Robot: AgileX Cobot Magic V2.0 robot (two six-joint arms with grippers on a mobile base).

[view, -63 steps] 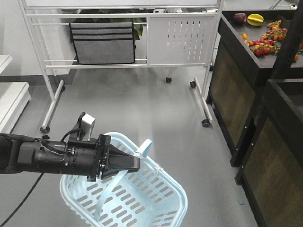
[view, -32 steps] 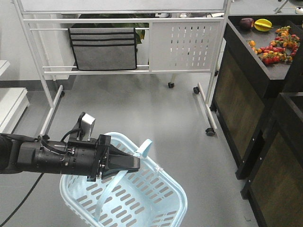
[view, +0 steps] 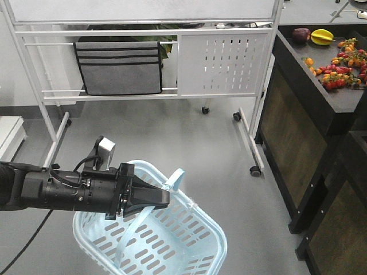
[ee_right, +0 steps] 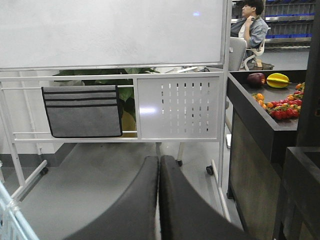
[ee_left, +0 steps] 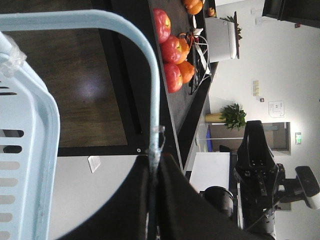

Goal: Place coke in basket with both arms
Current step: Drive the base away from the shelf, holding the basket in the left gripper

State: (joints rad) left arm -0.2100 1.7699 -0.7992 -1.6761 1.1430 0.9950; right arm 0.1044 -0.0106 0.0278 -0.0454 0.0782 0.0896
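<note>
The left gripper (view: pixel 165 198) is clamped on the swing handle (ee_left: pixel 156 95) of the blue basket (view: pixel 195 229). The right gripper (ee_right: pixel 159 163) is closed and empty. No coke is visible. The basket should be held level and steady while the bottle is located.

The basket (view: pixel 212 224) is cut by the bottom edge, the arm (view: pixel 51 192) by the left one.

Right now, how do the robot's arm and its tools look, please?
The left arm is a black tube with loose black cables and a small silver block on top. Its tool is black and tapered. The right tool has two smooth dark grey fingers.
</note>
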